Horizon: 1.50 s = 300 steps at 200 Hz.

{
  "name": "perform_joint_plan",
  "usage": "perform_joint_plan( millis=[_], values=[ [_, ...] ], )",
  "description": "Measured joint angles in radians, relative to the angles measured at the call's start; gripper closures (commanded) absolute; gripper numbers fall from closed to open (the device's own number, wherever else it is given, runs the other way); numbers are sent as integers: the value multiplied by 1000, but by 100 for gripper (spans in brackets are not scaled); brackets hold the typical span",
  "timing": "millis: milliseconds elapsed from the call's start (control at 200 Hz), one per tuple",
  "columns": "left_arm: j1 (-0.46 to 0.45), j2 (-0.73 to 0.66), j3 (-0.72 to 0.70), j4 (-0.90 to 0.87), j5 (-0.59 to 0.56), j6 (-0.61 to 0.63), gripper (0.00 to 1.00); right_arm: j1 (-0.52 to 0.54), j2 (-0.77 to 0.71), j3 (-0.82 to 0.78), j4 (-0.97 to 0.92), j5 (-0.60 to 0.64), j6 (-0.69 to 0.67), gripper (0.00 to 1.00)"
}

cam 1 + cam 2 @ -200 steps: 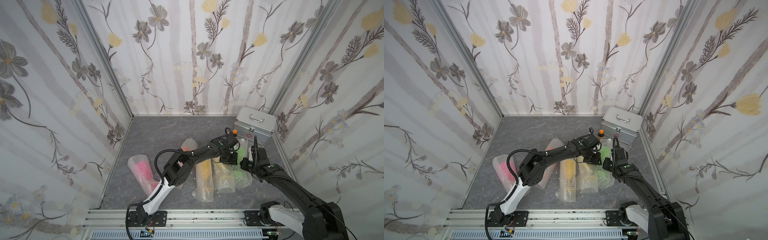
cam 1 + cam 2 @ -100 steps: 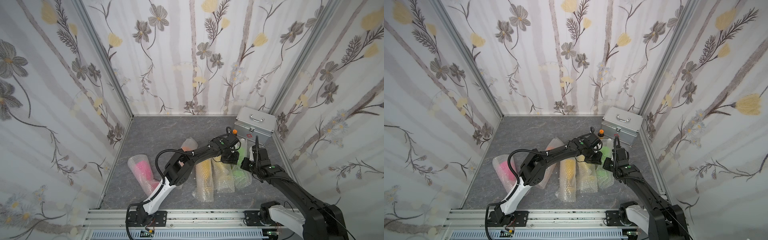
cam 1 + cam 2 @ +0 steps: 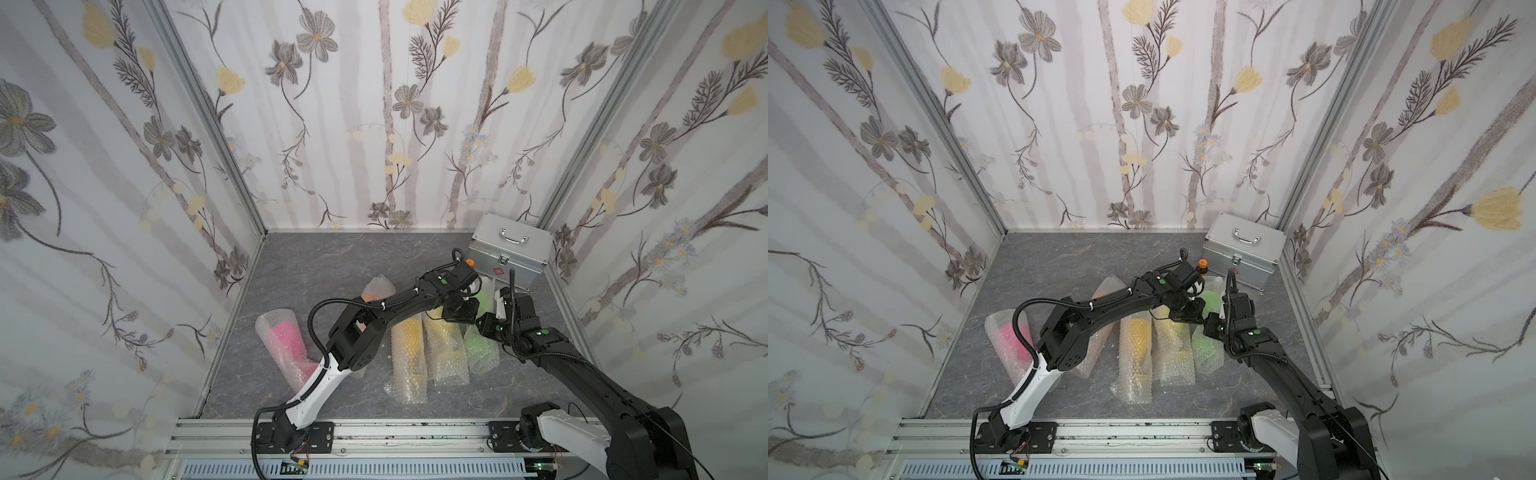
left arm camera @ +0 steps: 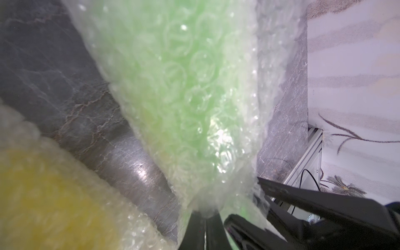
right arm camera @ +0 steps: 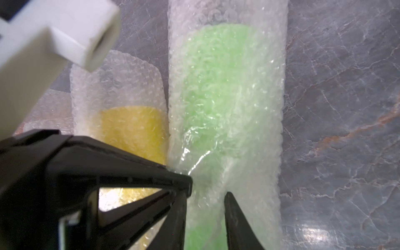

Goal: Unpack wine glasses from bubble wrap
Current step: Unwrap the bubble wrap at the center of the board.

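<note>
Several wine glasses lie on the grey floor, each rolled in bubble wrap. The lime green one [image 3: 478,341] [image 3: 1204,344] is at the right end of the row. My left gripper [image 4: 204,216] [image 3: 459,313] is shut, pinching the bubble wrap [image 4: 194,91] around the middle of the green roll. My right gripper [image 5: 205,203] [image 3: 482,323] is open, its fingers [image 5: 230,207] on either side of the roll's [image 5: 225,104] narrow part. Yellow [image 5: 132,129] [image 3: 442,332], amber-yellow [image 3: 409,338], orange [image 3: 376,291] and hot pink [image 3: 284,336] wrapped glasses lie to the left.
A silver metal case [image 3: 511,249] [image 3: 1241,249] stands in the back right corner. A small orange-capped bottle [image 3: 469,262] [image 3: 1202,263] stands beside it, close behind both grippers. The right wall and its metal rail [image 4: 311,155] run close by.
My left gripper has shut on the green roll's wrap. My right gripper's jaws closed, then parted again around the roll. Both arms have barely shifted.
</note>
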Motion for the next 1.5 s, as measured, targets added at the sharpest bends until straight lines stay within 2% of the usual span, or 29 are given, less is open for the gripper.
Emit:
perform_joint_plan(
  millis=[590, 1499],
  values=[
    [0, -6, 0, -19, -11, 27, 100, -29, 111, 56, 33, 24, -27, 66],
    [0, -11, -35, -19, -31, 29, 100, -115, 129, 72, 150, -76, -1, 64]
  ],
)
